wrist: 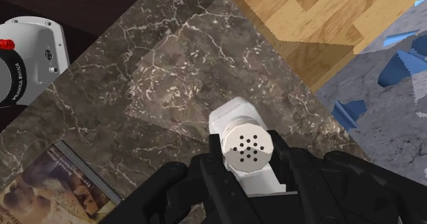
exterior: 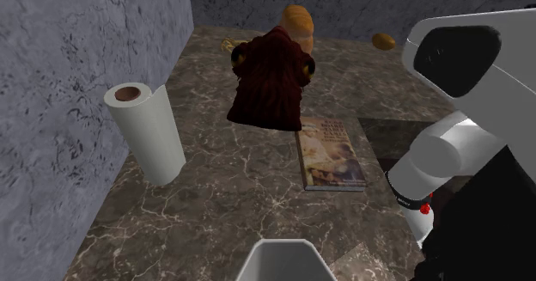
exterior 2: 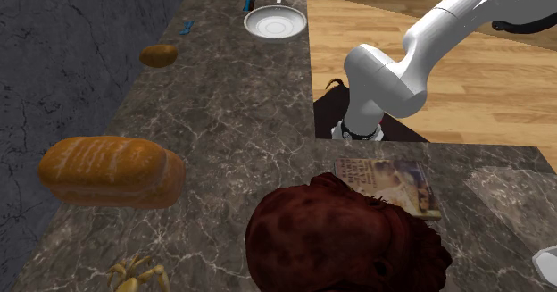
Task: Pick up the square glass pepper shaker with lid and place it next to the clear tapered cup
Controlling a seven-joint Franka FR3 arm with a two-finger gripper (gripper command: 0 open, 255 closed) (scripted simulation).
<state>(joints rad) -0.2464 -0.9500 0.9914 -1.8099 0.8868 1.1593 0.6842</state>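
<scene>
The pepper shaker (wrist: 248, 151) is a pale square body with a round perforated lid facing the wrist camera. It sits clasped between my black fingers (wrist: 205, 185), and my gripper (wrist: 250, 183) is shut on it above the dark marble counter (wrist: 157, 85), near the counter's corner. A plain white tapered cup (exterior: 285, 260) stands at the near edge of the shoulder view; its rim (exterior 2: 546, 268) peeks in at the second exterior view's lower right. The white arm (exterior 2: 402, 62) reaches in from the stand side.
A magazine (exterior: 331, 155) lies flat near the stand. A dark red furry object (exterior: 271, 77) stands mid-counter, a paper towel roll (exterior: 148, 133) by the grey wall, and a bread loaf (exterior 2: 112, 170), a bun (exterior 2: 158, 55) and a pan (exterior 2: 275, 22) further along. Wooden floor lies beyond the edge.
</scene>
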